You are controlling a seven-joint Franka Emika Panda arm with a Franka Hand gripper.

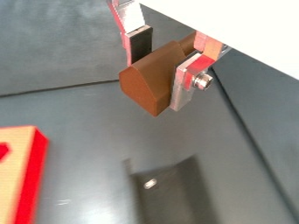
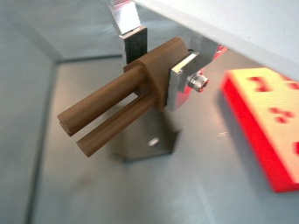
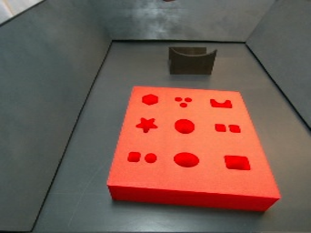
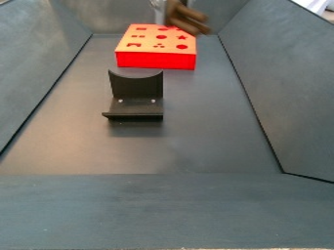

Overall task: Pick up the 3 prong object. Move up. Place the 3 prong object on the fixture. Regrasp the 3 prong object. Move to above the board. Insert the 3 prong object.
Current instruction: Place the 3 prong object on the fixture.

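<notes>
Gripper (image 2: 156, 66): two flat silver metal finger plates, each with a dark rectangular pad on its inner face. One plate (image 1: 187, 80) carries a round silver screw head (image 1: 204, 81) on its outer face, seen in both wrist views. Reddish-pink trim shows where the fingers meet a white housing (image 1: 246, 26).

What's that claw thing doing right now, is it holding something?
Gripper: shut on the 3 prong object, held in the air above the fixture.
</notes>
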